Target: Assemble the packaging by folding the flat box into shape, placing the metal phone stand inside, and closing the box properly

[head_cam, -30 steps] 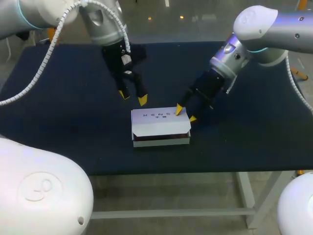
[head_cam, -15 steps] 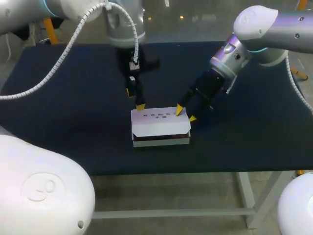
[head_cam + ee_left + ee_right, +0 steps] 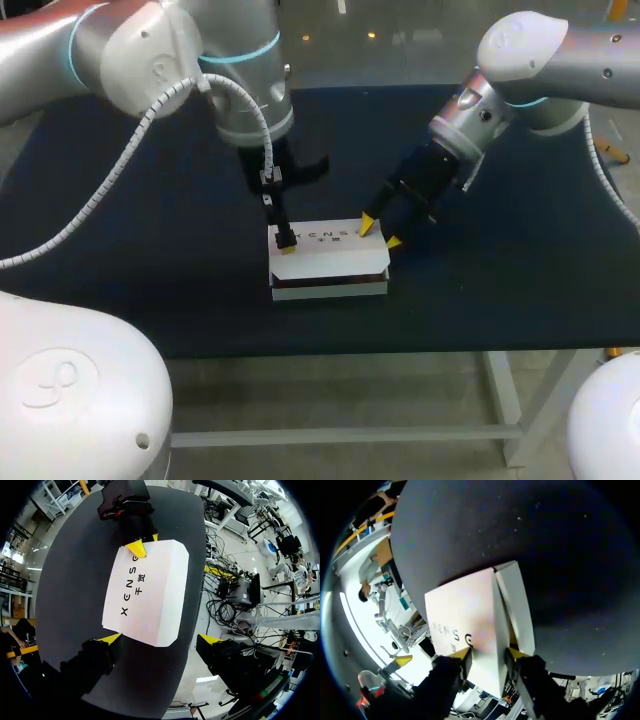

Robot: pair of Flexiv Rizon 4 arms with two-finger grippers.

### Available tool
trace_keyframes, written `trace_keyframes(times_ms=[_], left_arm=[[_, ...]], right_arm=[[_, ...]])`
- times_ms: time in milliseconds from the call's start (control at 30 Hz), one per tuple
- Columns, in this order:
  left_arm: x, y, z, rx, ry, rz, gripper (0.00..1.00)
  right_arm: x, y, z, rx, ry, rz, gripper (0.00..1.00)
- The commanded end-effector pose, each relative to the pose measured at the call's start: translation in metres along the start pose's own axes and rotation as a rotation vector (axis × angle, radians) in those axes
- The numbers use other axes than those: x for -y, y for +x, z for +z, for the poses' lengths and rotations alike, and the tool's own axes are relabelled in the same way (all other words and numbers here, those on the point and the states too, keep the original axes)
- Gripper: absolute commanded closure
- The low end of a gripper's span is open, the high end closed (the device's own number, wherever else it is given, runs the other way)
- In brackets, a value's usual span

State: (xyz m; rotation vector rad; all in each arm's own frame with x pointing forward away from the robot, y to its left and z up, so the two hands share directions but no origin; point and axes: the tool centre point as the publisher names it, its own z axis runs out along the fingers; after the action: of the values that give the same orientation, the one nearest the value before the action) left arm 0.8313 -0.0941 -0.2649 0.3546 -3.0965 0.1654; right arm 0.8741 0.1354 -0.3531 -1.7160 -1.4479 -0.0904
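The white box [image 3: 328, 258] lies near the table's front middle, its printed lid down. The phone stand is not in sight. My left gripper [image 3: 284, 241] hangs over the box's left end with its fingers wide apart. In the left wrist view, the box [image 3: 147, 592] stretches away ahead of that gripper [image 3: 160, 640], one fingertip [image 3: 111, 639] at its near corner and the other clear of it. My right gripper [image 3: 381, 233] is at the box's right back corner. In the right wrist view, this gripper [image 3: 489, 654] pinches the box [image 3: 465, 622] at that end, one finger on the lid and one on the end wall.
The dark table [image 3: 130, 250] holds nothing else in view. Its front edge [image 3: 400, 350] runs close in front of the box. Both arms crowd the space just behind the box.
My left arm has swung forward and down from behind the box to its left end, turning its wrist. The right gripper and the box have stayed put.
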Motion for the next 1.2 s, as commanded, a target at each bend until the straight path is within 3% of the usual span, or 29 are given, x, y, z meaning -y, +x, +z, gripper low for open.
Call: trace_keyframes(times_ms=[33, 433, 867, 1100, 1200], left_arm=[[0.003, 0.003, -0.002, 0.043, -0.018, -0.002, 0.0], [0.006, -0.004, 0.021, 0.028, 0.012, 0.039, 0.0], [0.013, -0.007, 0.046, 0.013, 0.01, 0.022, 0.0], [0.016, -0.009, 0.057, 0.035, 0.015, 0.026, 0.13], [0.018, -0.01, 0.059, 0.04, 0.013, 0.03, 0.15]], right_arm=[[-0.001, 0.0, 0.0, 0.0, 0.003, -0.001, 0.51], [-0.001, 0.0, 0.0, 0.0, 0.003, -0.001, 0.52], [-0.001, 0.0, 0.0, 0.0, 0.003, -0.001, 0.54], [-0.001, 0.0, 0.0, 0.0, 0.003, -0.001, 0.56], [-0.001, 0.0, 0.0, 0.0, 0.003, -0.001, 0.56]])
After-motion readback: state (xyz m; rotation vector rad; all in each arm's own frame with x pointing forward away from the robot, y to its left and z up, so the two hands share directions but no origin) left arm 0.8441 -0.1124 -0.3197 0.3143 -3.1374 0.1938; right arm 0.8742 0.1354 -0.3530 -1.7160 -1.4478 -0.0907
